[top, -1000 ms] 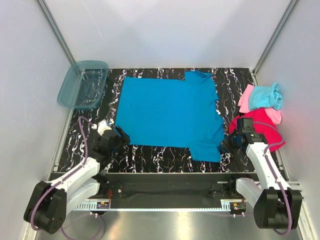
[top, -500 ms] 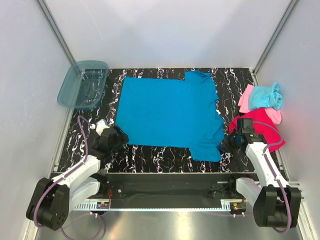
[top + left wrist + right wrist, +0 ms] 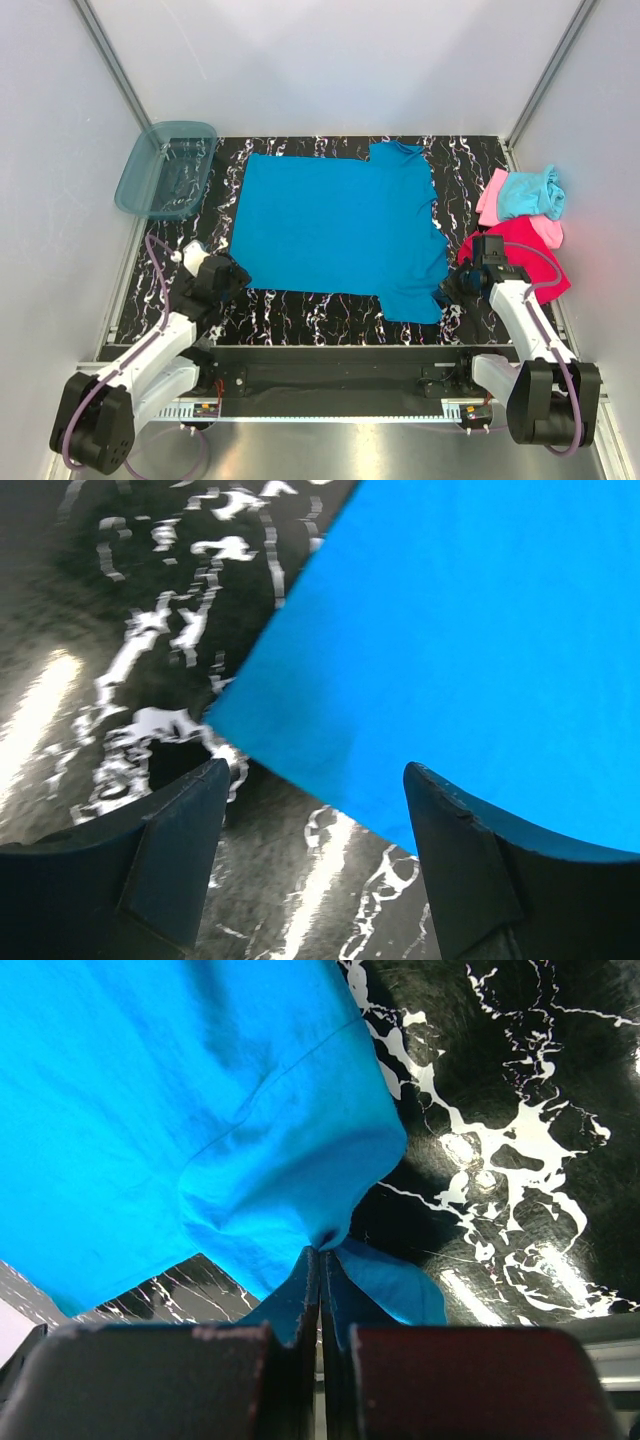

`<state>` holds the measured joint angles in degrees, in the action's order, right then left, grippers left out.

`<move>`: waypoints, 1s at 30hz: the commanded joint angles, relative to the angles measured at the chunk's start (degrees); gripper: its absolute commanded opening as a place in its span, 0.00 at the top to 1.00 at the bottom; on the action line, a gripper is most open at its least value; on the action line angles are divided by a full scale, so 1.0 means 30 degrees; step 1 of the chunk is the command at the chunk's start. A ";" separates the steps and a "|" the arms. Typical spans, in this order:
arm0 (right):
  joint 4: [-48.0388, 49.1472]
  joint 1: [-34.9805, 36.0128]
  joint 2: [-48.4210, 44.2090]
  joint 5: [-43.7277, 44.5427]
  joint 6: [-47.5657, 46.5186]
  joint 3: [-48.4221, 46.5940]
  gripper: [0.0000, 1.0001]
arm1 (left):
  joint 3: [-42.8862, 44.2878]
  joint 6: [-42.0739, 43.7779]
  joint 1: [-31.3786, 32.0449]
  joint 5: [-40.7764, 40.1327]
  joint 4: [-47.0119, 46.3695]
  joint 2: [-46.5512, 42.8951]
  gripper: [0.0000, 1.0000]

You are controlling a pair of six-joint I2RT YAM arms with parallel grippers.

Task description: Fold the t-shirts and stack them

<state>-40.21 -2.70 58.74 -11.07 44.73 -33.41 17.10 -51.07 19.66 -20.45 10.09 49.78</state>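
A medium blue t-shirt [image 3: 335, 225] lies spread flat on the black marbled table [image 3: 300, 305]. My left gripper [image 3: 233, 275] is open at its near-left corner; in the left wrist view that corner [image 3: 260, 735] lies just ahead of the gap between the fingers [image 3: 175, 850], apart from them. My right gripper [image 3: 452, 285] is shut on the shirt's near-right corner, with blue cloth [image 3: 290, 1180] bunched at the closed fingertips [image 3: 320, 1260]. At the right edge lie a magenta-red tee [image 3: 525, 255], a light pink tee [image 3: 492, 197] and a light aqua tee [image 3: 530, 192] in a pile.
A translucent teal plastic bin [image 3: 166, 170] sits at the table's back left corner. White walls and metal frame posts enclose the table on three sides. The arm bases stand along the near edge.
My left gripper has drawn back slightly to the left, away from the shirt's near-left corner. The right gripper and the shirts have stayed put.
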 commanded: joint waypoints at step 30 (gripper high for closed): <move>0.0629 -0.0828 -0.0420 -0.0910 -0.0408 0.0355 1.00 | 0.0568 -0.1405 -0.0343 0.0576 -0.2016 0.3769 0.54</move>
<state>-39.62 -4.67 57.78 -13.15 43.88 -31.88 18.57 -56.05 18.83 -20.53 4.16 60.95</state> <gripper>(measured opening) 0.010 0.548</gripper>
